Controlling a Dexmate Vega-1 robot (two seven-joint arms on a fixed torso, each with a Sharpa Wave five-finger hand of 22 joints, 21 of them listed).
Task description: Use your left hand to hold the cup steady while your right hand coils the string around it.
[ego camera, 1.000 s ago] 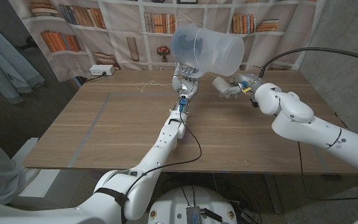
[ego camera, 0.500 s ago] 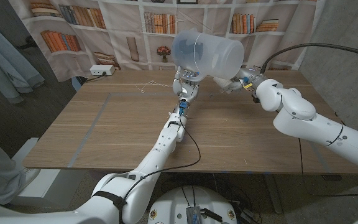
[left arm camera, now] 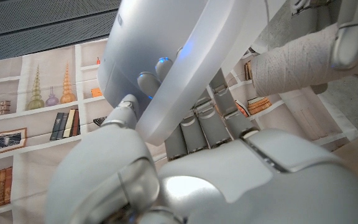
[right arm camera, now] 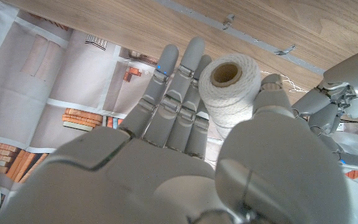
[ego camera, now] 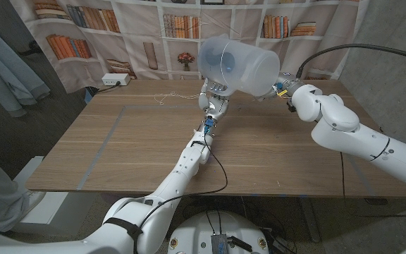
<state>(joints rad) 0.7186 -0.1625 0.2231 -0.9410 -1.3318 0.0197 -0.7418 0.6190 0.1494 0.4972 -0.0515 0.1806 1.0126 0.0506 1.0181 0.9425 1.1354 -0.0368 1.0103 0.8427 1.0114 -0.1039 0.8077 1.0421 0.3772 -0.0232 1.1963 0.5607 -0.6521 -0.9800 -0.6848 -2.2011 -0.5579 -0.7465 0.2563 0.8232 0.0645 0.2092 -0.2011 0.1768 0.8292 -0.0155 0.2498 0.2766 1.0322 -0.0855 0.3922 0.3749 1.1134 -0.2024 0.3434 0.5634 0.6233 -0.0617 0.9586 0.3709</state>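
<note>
My left hand (ego camera: 216,97) grips a translucent plastic cup (ego camera: 238,65) from below and holds it up over the far middle of the table, lying on its side with its bottom toward the camera. In the left wrist view the fingers (left arm camera: 204,121) wrap the cup (left arm camera: 166,62). My right hand (ego camera: 277,87) is just behind the cup's right end and holds a white spool of string (right arm camera: 229,87) between thumb and fingers (right arm camera: 173,106). That spool (left arm camera: 297,62) sits close beside the cup. A thin strand crosses the cup's side.
Loose string (ego camera: 166,97) lies on the wooden table (ego camera: 118,148) at the back, left of the cup. A white power box (ego camera: 115,80) sits at the back left edge. A bookshelf backdrop stands behind. A black cable (ego camera: 344,53) arcs over my right arm.
My right hand with the spool has moved up and slightly rightward, in behind the cup. The cup has shifted slightly to the right in my left hand.
</note>
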